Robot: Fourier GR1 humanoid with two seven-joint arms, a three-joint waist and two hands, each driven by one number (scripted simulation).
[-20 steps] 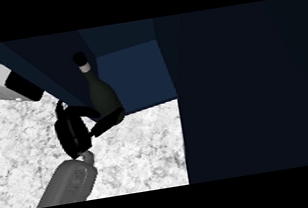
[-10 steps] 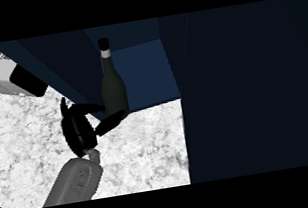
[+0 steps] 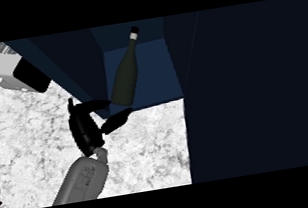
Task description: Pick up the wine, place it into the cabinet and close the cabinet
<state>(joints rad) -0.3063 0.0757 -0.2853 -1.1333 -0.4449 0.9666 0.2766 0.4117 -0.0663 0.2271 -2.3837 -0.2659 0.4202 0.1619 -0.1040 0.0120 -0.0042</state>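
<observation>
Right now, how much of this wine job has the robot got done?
The wine bottle leans inside the open cabinet, so placing looks done. The robot hand sits just below the bottle's base, fingers apparently off it. Closing the cabinet is left.

The wine bottle [image 3: 127,72] leans inside the open cabinet [image 3: 145,77], at the far side of the counter [image 3: 21,142]. Just in front of the cabinet's opening — near the bottle's base, a little to its left — is a hand [image 3: 89,124]. A toaster [image 3: 8,68] sits on the counter at the far left, and the cabinet door [image 3: 259,89] fills the right side.
</observation>
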